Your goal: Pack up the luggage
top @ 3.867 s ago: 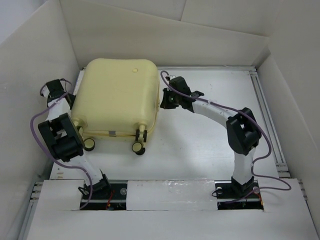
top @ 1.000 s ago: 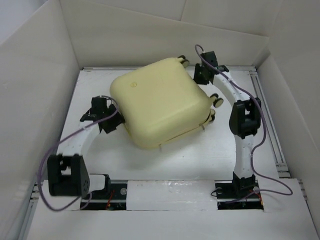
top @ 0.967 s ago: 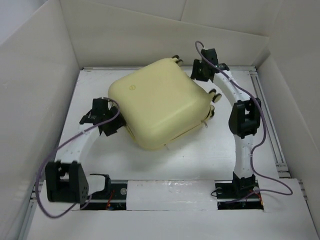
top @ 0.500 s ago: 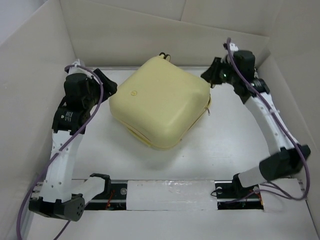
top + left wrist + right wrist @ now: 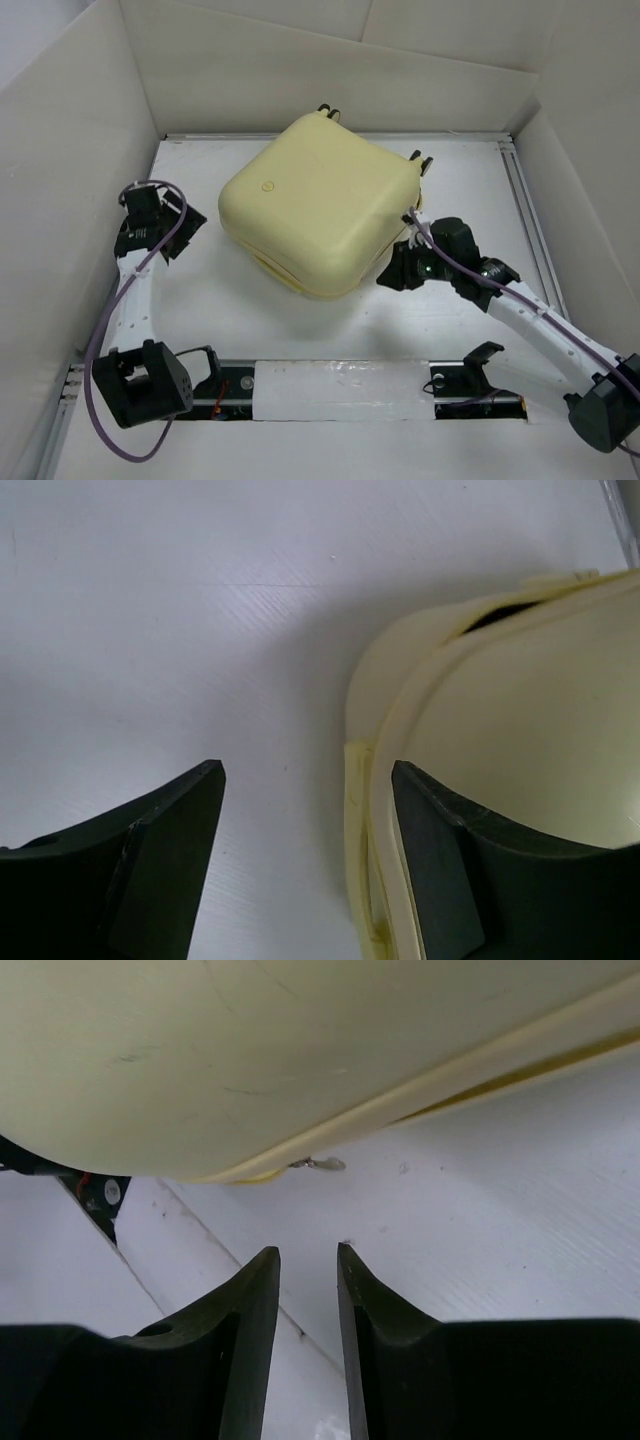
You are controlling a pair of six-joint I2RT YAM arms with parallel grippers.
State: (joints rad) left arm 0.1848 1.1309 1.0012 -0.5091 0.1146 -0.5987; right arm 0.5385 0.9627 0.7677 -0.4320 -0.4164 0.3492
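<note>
From above, the closed pale yellow suitcase [image 5: 320, 215] lies flat on the bench [image 5: 300, 330], turned cornerwise between the arms. Left wrist: the left claw [image 5: 307, 770] is wide apart and empty, a suitcase corner just ahead with its seam [image 5: 495, 615] slightly gaping, likely placed to steady it. Right wrist: the right claw [image 5: 305, 1255] is barely apart and empty, aimed at the zipper pull [image 5: 318, 1164], apparently to draw it shut.

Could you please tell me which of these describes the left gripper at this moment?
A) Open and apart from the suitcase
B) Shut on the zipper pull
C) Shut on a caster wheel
A: the left gripper has its fingers spread wide, and the top view shows bare table between it and the suitcase.
</note>
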